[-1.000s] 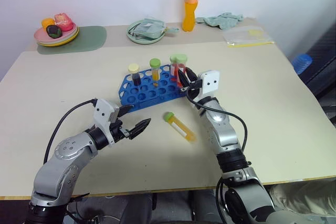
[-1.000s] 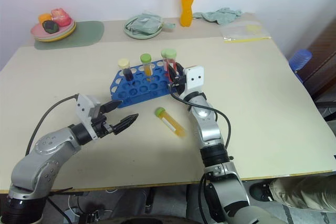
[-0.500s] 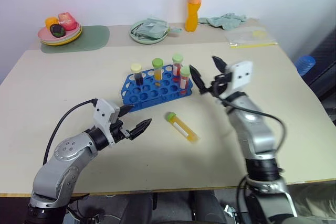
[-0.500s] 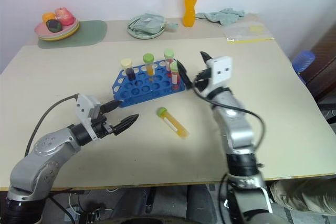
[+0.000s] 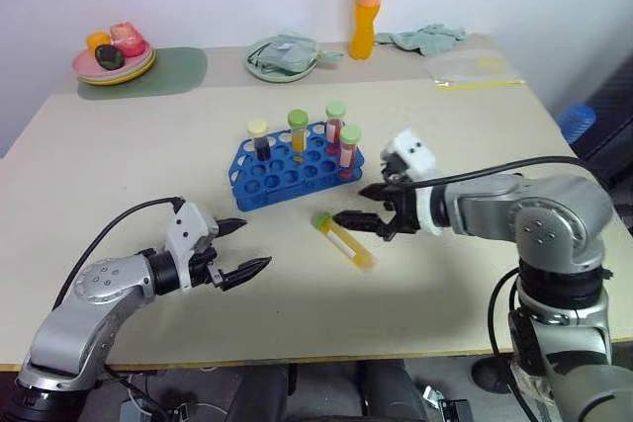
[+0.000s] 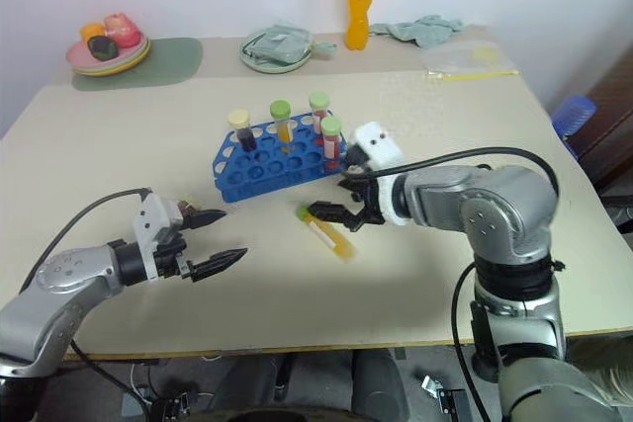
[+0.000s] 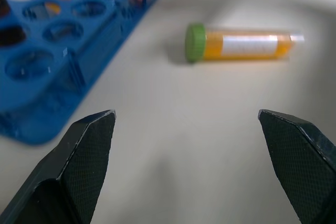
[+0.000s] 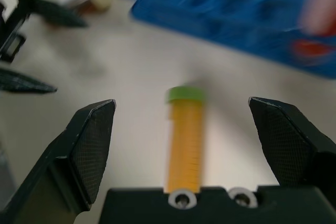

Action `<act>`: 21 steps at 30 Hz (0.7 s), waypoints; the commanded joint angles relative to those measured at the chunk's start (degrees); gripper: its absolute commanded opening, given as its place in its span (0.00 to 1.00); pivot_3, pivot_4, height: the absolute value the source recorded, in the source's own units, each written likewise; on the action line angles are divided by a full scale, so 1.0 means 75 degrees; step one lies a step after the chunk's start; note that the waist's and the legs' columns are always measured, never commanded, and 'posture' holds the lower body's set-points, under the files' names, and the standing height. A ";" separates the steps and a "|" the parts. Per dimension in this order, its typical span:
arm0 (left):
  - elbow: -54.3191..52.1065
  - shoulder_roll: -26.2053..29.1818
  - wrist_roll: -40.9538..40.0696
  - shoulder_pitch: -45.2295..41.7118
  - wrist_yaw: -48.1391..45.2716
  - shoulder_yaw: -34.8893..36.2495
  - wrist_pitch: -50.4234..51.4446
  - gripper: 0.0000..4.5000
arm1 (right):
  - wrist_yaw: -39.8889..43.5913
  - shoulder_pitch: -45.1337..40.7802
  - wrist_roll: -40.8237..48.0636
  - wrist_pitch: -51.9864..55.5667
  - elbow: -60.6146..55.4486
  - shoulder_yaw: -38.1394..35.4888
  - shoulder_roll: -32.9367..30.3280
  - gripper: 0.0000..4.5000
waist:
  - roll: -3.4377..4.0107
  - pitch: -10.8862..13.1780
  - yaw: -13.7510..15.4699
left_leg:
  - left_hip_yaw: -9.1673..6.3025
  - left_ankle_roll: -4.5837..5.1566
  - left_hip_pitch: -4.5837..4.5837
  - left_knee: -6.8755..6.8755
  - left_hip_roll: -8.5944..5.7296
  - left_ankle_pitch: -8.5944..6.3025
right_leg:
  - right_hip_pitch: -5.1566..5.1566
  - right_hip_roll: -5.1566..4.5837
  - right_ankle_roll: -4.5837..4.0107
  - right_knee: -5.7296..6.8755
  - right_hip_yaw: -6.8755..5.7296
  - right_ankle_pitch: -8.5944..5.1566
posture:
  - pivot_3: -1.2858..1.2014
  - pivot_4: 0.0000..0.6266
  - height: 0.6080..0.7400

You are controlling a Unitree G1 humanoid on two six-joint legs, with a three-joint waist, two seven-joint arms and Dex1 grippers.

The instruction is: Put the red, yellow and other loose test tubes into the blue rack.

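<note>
A blue plastic rack with round holes [image 5: 297, 167] is sitting in the middle of the pale tabletop [image 5: 119, 155]. Four tubes are standing in it: one with a pale yellow cap [image 5: 257, 136], one with orange liquid and a green cap [image 5: 295, 129], and two red ones with green caps [image 5: 341, 141].

One tube is lying loose on the tabletop just in front of the rack. It is a clear plastic tube full of yellow liquid with a green cap [image 5: 342, 239]. Its cap end is pointing toward the rack.

The right pincer [image 5: 358, 206] is hanging just over this tube, with its two black fingers spread wide and nothing between them. In the right wrist view the yellow tube [image 8: 185, 137] is lying right in the middle of the gap. The left pincer [image 5: 240, 247] is also wide open and holding nothing. It is moving over the front left part of the tabletop, apart from the tube.

What could go wrong? The tube is round and lying flat, so I think it could roll away if one finger is bumping it first. The fingers could also be pinching the slippery side and letting it slide out. The rack is close by, so a careless arm could be knocking the standing tubes.
</note>
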 commanded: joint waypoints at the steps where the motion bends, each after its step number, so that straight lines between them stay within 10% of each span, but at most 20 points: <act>1: -0.0160 0.0024 0.0035 0.0021 -0.0102 0.0034 -0.0203 1.00 | -0.0363 -0.0452 0.0682 0.0049 0.0567 0.0575 -0.0205 1.00 | -0.0001 0.0001 -0.0018 | 0.0002 0.0001 -0.0001 0.0002 -0.0002 -0.0001 | -0.0001 -0.0003 0.0001 -0.0001 0.0001 0.0000 | 0.52 0.24 1.00; 18: -0.1079 -0.0350 0.0087 0.0815 0.0289 -0.0352 -0.0113 1.00 | -0.1291 -0.2356 0.1714 0.0049 0.3877 0.2584 -0.0241 1.00 | 0.0001 0.0002 -0.0073 | 0.0005 0.0001 -0.0003 -0.0005 -0.0002 0.0000 | -0.0017 0.0013 0.0001 0.0007 0.0001 0.0002 | 0.52 0.24 1.00; 21: -0.1059 -0.0355 0.0113 0.0815 0.0318 -0.0336 -0.0137 1.00 | -0.1382 -0.2359 0.1813 0.0049 0.4015 0.2558 -0.0171 0.83 | 0.0002 0.0002 -0.0072 | 0.0006 0.0001 -0.0003 -0.0005 -0.0003 -0.0001 | -0.0016 0.0013 0.0001 0.0006 0.0001 0.0002 | 0.52 0.24 1.00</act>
